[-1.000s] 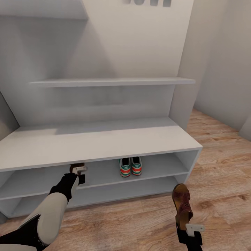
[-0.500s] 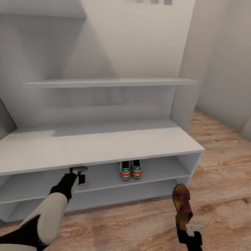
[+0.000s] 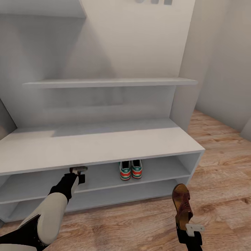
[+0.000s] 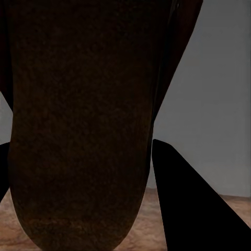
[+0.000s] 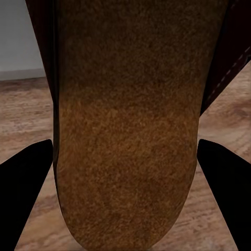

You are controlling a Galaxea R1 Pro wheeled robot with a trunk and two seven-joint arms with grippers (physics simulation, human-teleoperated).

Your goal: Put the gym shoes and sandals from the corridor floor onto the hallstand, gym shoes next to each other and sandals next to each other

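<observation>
- Your right hand (image 3: pixel 188 223) grips a brown sandal (image 3: pixel 182 206), toe forward, above the corridor floor (image 3: pixel 223 164).
- Your left hand (image 3: pixel 78 173) reaches under the hallstand (image 3: pixel 104 146) top, clamped on the other sandal (image 4: pixel 78 125).
- Both gym shoes (image 3: pixel 130 169) sit together in the upper compartment; heel patches unreadable.
- Grey walls surround you.

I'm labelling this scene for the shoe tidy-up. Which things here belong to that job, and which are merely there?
Part of the job:
- gym shoes, side by side in the hallstand's upper compartment
- sandal in the right end effector
- sandal before the left end effector, grip unclear
- hallstand
- corridor floor

Merely there:
- grey walls
- dark items on the wall
</observation>
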